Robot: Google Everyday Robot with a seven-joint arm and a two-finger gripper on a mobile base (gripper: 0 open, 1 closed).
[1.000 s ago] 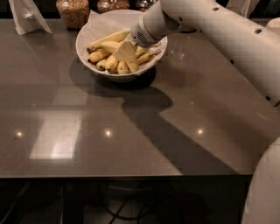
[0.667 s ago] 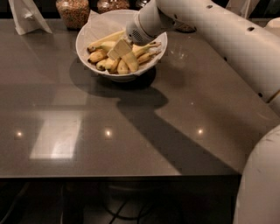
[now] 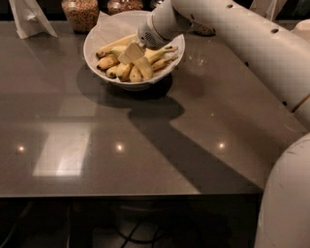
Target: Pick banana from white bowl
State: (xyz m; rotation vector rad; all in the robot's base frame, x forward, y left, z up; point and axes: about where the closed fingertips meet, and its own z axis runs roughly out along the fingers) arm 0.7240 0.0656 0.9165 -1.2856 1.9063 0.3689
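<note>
Sitting among bananas in white bowl by jars, end effector's grip is unclear.

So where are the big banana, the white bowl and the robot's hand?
banana (image 3: 144, 68): camera view, its arched middle.
white bowl (image 3: 127, 85): camera view, its front wall.
hand (image 3: 130, 54): camera view, its tip, down inside the white bowl.
</note>
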